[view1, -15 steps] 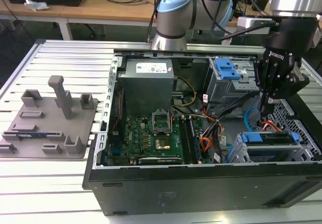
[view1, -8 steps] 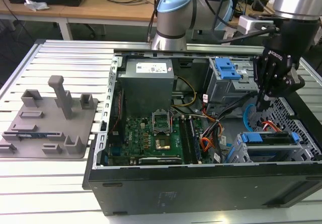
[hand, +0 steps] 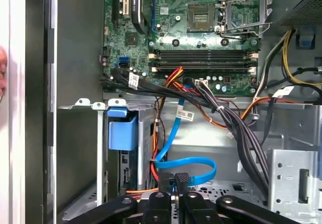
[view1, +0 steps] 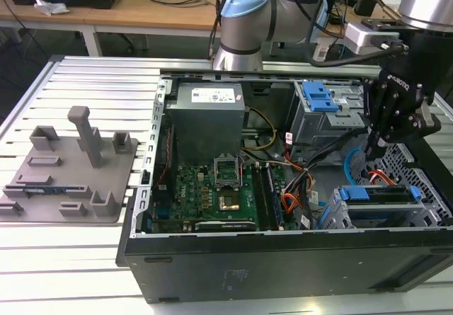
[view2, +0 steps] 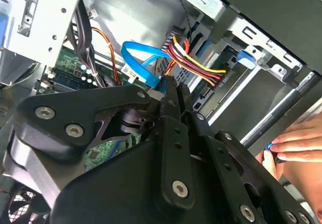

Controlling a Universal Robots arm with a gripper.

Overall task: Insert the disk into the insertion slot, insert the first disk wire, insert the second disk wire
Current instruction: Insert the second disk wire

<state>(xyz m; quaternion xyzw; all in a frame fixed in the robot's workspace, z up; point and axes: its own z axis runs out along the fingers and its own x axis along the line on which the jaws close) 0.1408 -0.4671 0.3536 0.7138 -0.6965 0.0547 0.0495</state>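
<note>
pincer [hand: 181, 186] clamped on blue wire's [hand: 193, 166] black plug; disk [view1: 375, 194] stands on edge, seated in insertion slot [view1: 425, 187].

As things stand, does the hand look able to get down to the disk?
Not freely. In the exterior view the hand hangs just above the disk, with the metal cage, the blue cable and loose orange wires in between. The hand is shut on the blue cable, so it would arrive loaded.

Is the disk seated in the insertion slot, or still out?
In: the disk sits inside the insertion slot, its blue carrier flush at the mouth. The gripper holds a blue cable's connector.
</note>
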